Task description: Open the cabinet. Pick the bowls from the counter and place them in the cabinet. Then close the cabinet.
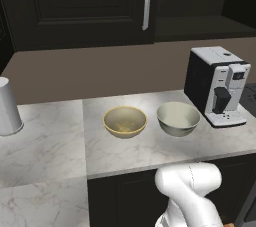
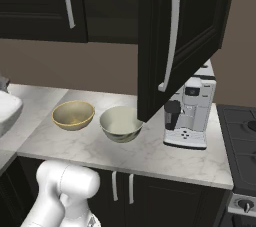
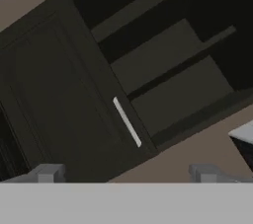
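The cabinet (image 2: 185,36) has its right door swung out toward the room, hanging over the counter (image 2: 150,156), while the left door (image 1: 85,6) is shut with its silver handle (image 1: 146,1) upright. From the hand's own camera the open half shows bare shelves (image 3: 163,65) beside the closed door, and the gripper (image 3: 126,173) has its two tips set wide apart with nothing between them. So opening looks done, and the picking step is what comes now. Both bowls sit side by side about midway back on the counter: the tan bowl (image 1: 125,121) to the left, the white bowl (image 1: 178,118) just beside it on the right, close but apart. A coffee machine (image 1: 217,86) stands toward the counter's right end, near the white bowl, and a grey cup (image 1: 7,107) is well off at the left end. The hand is up facing the cabinet, so I'd say it has to drop down over one bowl and close on its rim. The white one lies partly under the hanging door, so the tan bowl looks the freer start.
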